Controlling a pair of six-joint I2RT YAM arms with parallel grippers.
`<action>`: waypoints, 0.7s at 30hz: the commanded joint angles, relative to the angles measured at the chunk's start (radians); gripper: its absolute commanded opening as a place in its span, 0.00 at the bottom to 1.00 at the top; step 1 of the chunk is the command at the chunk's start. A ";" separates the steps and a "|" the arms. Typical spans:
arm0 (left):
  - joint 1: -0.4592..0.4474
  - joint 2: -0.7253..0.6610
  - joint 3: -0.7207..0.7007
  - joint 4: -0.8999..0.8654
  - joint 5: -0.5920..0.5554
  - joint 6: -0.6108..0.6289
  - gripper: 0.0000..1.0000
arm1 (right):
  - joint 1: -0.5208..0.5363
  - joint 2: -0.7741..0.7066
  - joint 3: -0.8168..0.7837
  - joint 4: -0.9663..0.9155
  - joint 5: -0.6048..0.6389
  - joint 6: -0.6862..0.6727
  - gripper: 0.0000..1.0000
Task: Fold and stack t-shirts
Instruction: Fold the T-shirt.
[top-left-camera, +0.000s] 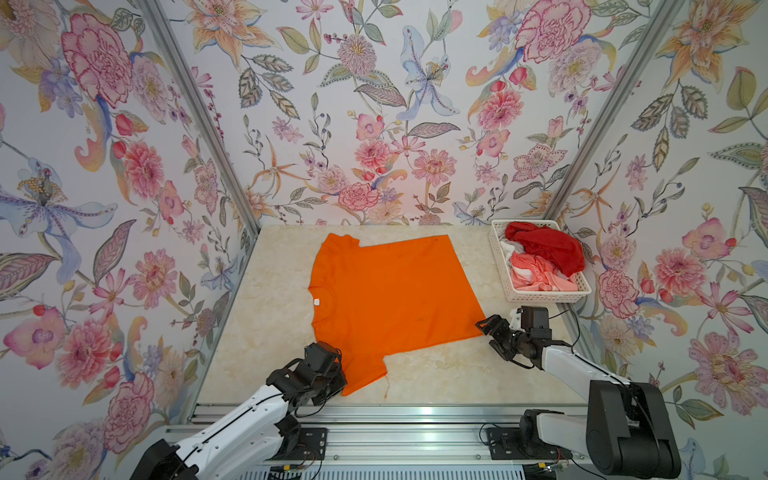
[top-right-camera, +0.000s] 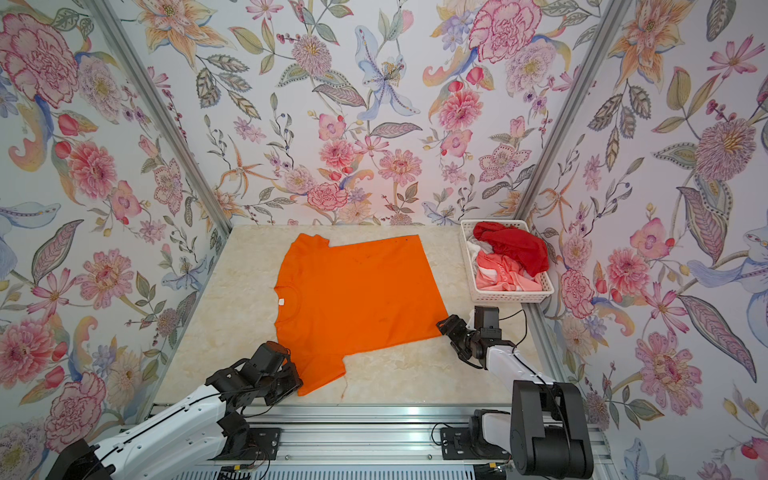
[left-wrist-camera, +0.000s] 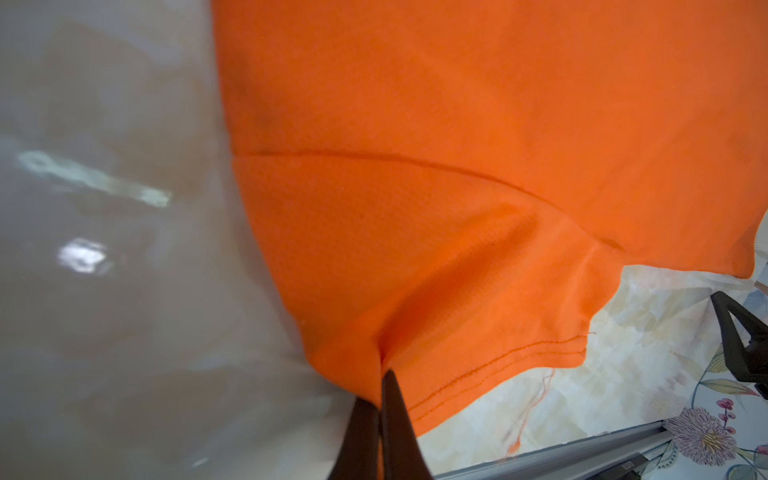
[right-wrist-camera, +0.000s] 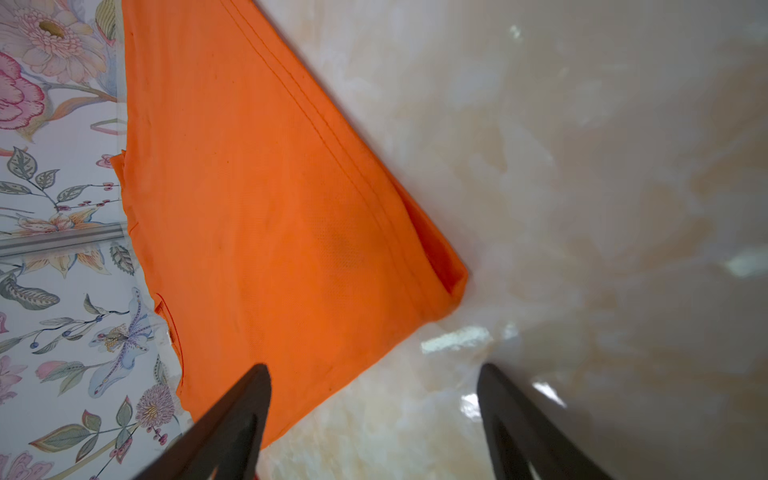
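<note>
The orange t-shirt (top-left-camera: 390, 299) (top-right-camera: 357, 299) lies spread flat on the marble table, with its white neck label toward the left. My left gripper (left-wrist-camera: 384, 388) (top-left-camera: 341, 376) is shut on the hem of the near sleeve (left-wrist-camera: 457, 324), and the cloth puckers at the fingertips. My right gripper (right-wrist-camera: 370, 370) (top-left-camera: 484, 328) stands open at the shirt's near right hem corner (right-wrist-camera: 449, 286). One finger is over cloth, the other over bare table. A deep red t-shirt (top-left-camera: 548, 245) and a coral-pink-and-white t-shirt (top-left-camera: 536, 274) lie crumpled in the basket.
The white slotted basket (top-left-camera: 540, 297) stands at the back right against the floral wall. An aluminium rail (top-left-camera: 415, 415) runs along the table's front edge. A loose orange thread (top-left-camera: 387, 386) trails from the near sleeve. Floral walls enclose three sides.
</note>
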 joint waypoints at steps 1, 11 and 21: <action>-0.012 -0.001 0.031 -0.065 -0.047 0.037 0.00 | 0.002 0.097 0.000 0.046 0.009 0.003 0.72; -0.013 -0.052 0.122 -0.192 -0.055 0.117 0.00 | 0.081 0.155 0.026 0.033 0.060 0.000 0.00; -0.032 -0.030 0.400 -0.418 -0.204 0.256 0.00 | 0.174 -0.263 0.058 -0.336 0.316 -0.046 0.00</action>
